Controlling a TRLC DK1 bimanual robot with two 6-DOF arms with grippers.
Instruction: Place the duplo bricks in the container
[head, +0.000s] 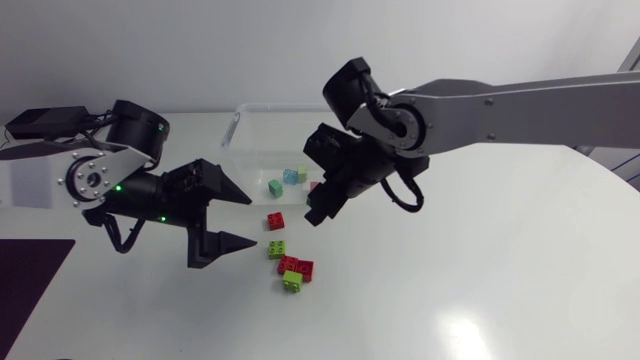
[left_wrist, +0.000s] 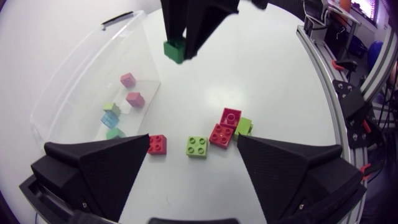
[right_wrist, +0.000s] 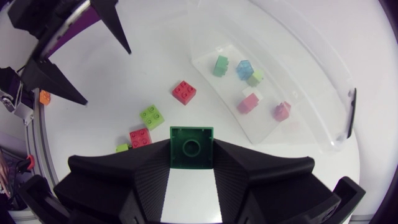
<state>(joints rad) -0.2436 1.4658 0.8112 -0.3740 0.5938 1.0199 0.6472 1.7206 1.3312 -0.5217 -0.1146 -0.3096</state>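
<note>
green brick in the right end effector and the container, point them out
green brick (right_wrist: 191, 147), right wrist view, studded top face
container (left_wrist: 78, 68), left wrist view, clear side wall

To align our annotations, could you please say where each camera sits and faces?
Head view: fixed overhead, looking down on the table; shows the open left gripper and the right gripper near the clear plastic container.
Left wrist view: on the left arm, looking across the table past its own gripper; the right gripper ahead holds a dark green square brick.
Right wrist view: on the right arm, looking over that brick in its own gripper toward the container.
Shared: both wrist views show that brick and the container.
</note>
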